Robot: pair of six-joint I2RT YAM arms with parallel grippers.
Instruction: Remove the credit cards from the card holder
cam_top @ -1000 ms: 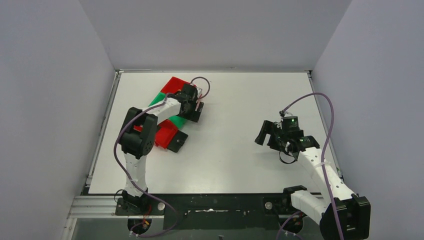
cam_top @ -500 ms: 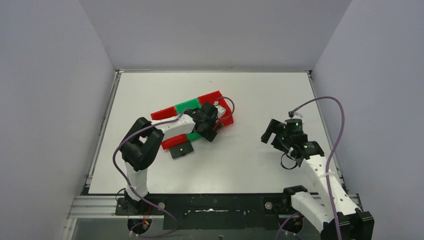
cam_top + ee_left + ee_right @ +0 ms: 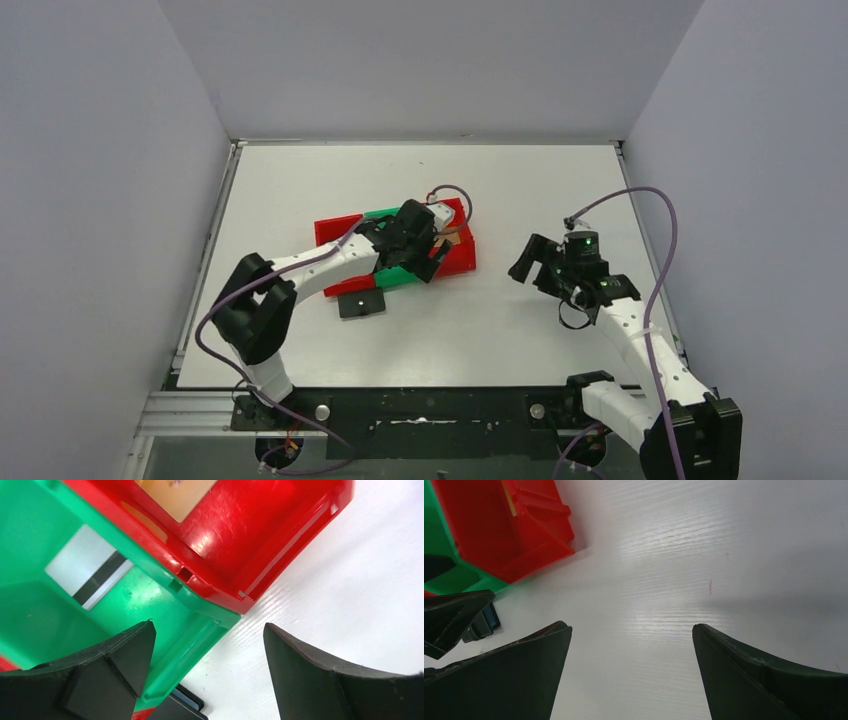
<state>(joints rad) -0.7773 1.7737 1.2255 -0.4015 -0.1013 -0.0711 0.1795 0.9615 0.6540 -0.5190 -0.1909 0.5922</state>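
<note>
Hanging the left gripper (image 3: 207, 627) wide open and empty over the green bin (image 3: 30, 605) corner, near a striped card (image 3: 85, 562) inside. Holding the right gripper (image 3: 631, 626) open too, above bare table (image 3: 520, 180) at the bin's 3 o'clock. Finding the card holder (image 3: 361, 303) lying flat at its 7 o'clock, just beside.

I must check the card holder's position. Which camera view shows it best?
The top external view: there the card holder lies in full view on the table. The left wrist view shows only a corner at its bottom edge, the right wrist view only a small part at its left edge.
</note>
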